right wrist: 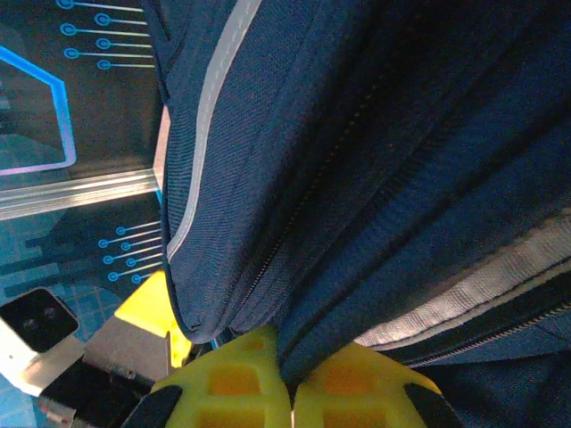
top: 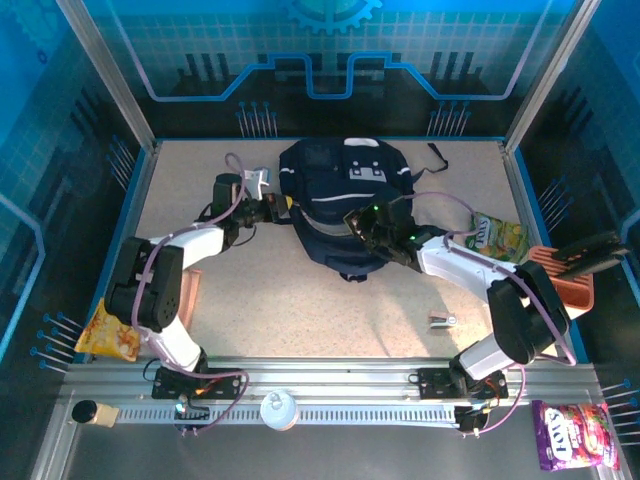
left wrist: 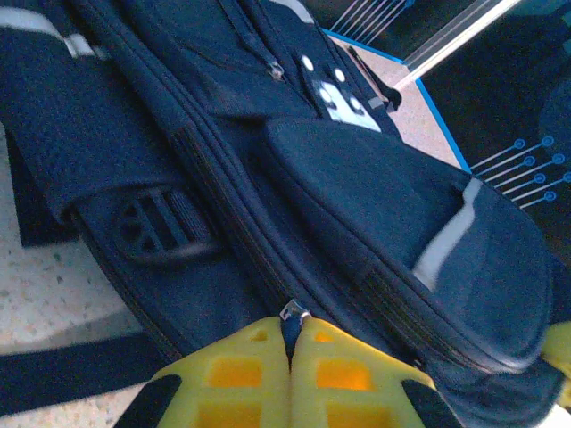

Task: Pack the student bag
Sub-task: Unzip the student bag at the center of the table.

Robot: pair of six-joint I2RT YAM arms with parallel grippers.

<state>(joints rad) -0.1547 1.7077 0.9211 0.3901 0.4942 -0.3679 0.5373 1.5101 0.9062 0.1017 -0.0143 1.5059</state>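
Bag position: student bag lies flat at the far middle of the table, its top almost against the far edge, between the two arms.
Long axis: runs from the far edge toward the near edge, leaning slightly. The end with the grey-white patch points to the far edge and the rounded base to the near edge, front face up.
Fabric: dark navy woven cloth with a fine ribbed grain, padded and bulging into soft pockets. Thin pale stripes curve across the front.
Fittings: black webbing strap lying on the speckled tabletop, a dark oval plastic buckle, and long zip tracks along the seams.
Left gripper: yellow fingers pressed together on the small metal zip pull at the bag's left side.
Right gripper: yellow fingers pinching a fold of the navy cloth on the bag's near right part.
Around it: green snack packet near the right edge, and yellow packet at the near left corner.
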